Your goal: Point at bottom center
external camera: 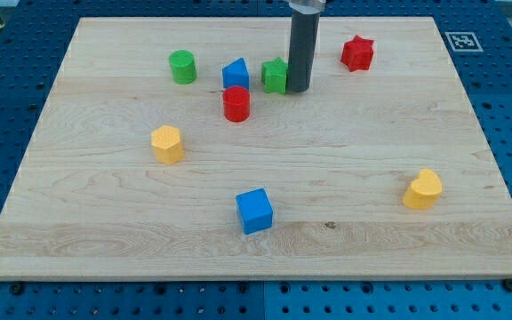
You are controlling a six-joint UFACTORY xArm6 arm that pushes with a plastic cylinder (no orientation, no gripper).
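Observation:
My dark rod comes down from the view's top, and my tip (298, 89) rests on the wooden board (372, 213) in its upper middle. It stands right beside the green star block (276, 76), at that block's right edge, touching or nearly so. A blue block with a pointed top (235, 73) lies just left of the green star. A red cylinder (236, 104) sits below the two. A blue cube (255, 212) lies near the board's bottom middle, far below my tip.
A green cylinder (182, 67) is at the upper left. A red star block (357, 53) is at the upper right. A yellow hexagonal block (167, 144) sits at the left, a yellow heart-shaped block (423, 189) at the lower right. A marker tag (461, 40) marks the top right corner.

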